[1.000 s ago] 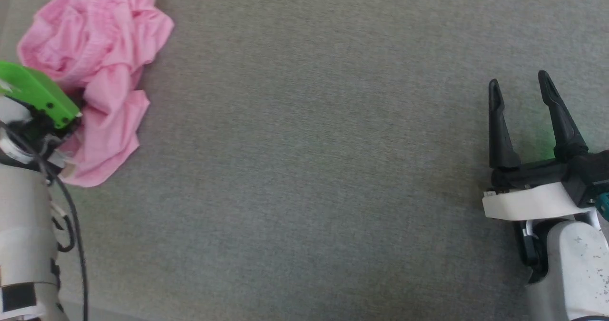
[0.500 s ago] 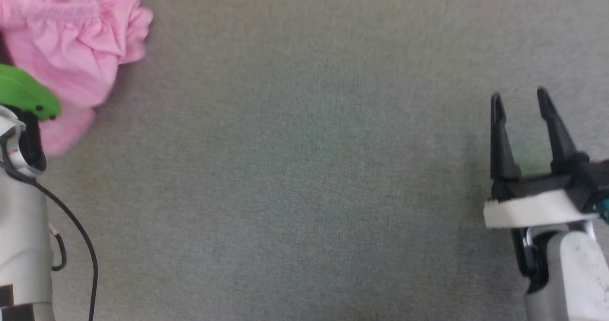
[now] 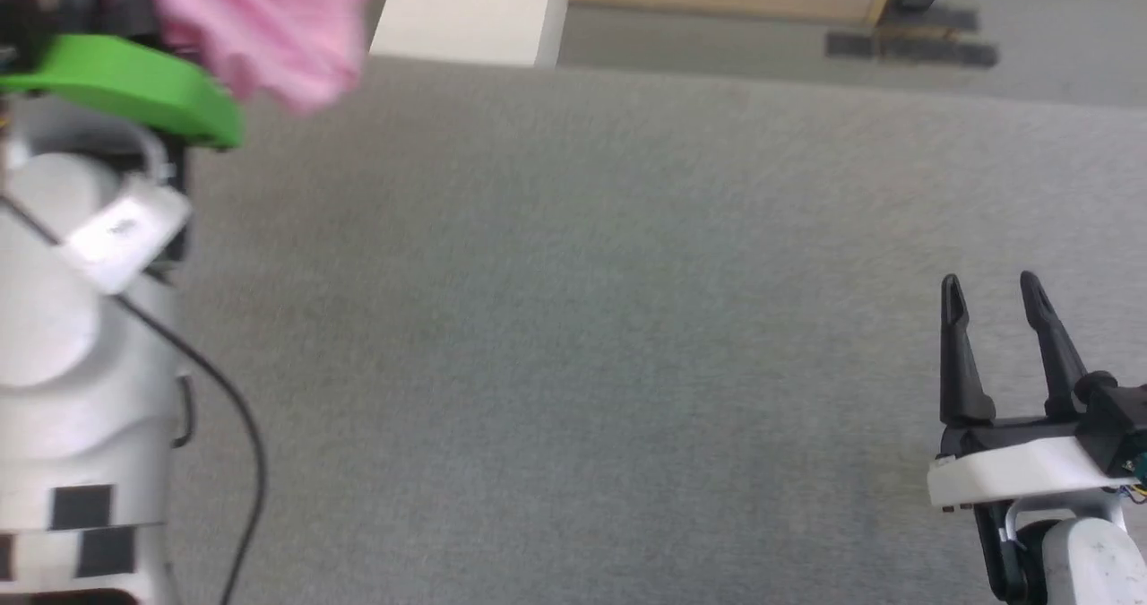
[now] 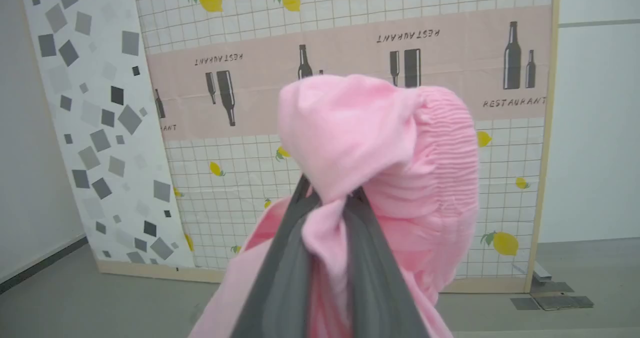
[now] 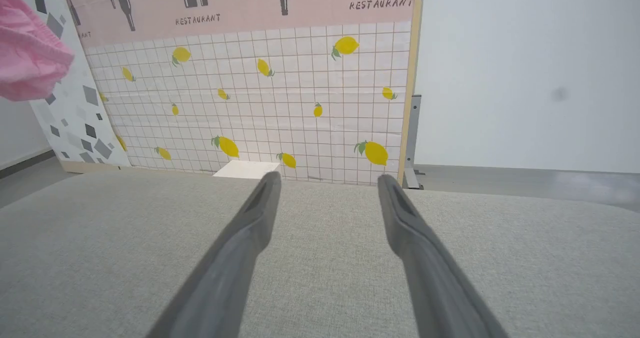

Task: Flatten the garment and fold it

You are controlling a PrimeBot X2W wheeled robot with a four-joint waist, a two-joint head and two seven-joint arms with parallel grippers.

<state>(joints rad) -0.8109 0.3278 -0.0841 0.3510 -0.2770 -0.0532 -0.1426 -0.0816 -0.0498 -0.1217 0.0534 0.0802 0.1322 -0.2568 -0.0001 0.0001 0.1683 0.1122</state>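
Our left fingers [image 4: 285, 278] are clenched on the garment [image 4: 380, 142]. In the left wrist view the two dark fingers rise close together with a fold of pink cloth pinched between them. At the tips of the left gripper [image 4: 330, 193] the rest of the cloth bunches into a rounded lump. The gathered, ribbed waistband curves down its right side, and more pink hangs below on both sides of the fingers.

From the head view we see the garment [image 3: 269, 22] blurred at the upper left, just beyond the green bracket [image 3: 134, 85] on our pale left forearm [image 3: 63, 363]. A black cable [image 3: 224, 390] loops down beside that arm. The right wrist view shows a corner of the garment [image 5: 27, 57] at its upper left, hanging in the air clear of the grey fabric tabletop [image 5: 320, 258].

Our right gripper [image 3: 990, 284] sits at the lower right of the head view, well apart from the garment. Its fingers [image 5: 235, 258] are spread wide with nothing between them, low over the tabletop.

Beyond the far edge of the tabletop stand a cream block [image 3: 470, 9] and a backdrop panel [image 5: 280, 77] printed with lemons, bottles and the word RESTAURANT. A panel of grey squares [image 4: 95, 127] leans beside it.
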